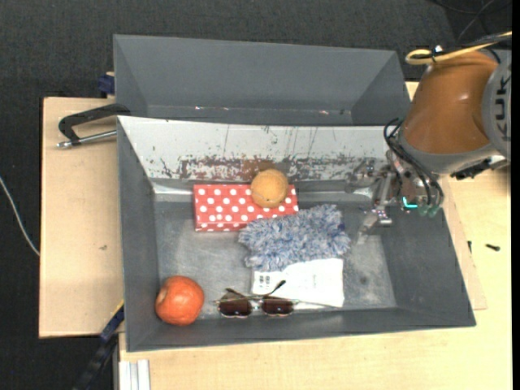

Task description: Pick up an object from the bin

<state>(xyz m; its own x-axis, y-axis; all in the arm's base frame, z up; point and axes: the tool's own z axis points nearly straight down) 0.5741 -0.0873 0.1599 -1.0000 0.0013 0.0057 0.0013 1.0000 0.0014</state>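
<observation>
Gripper (379, 208): at the bin (244, 75)'s right side
Nearest: fluffy blue-grey cloth (292, 236), just left of it
Claw: cannot tell whether spread

Grey bin (244, 80) with box (223, 207), cloth (292, 236), sunglasses (256, 305)

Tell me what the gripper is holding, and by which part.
Nothing, as far as can be seen: the gripper hangs over bare bin floor near the right wall, apart from the blue fluffy cloth to its left.
</observation>
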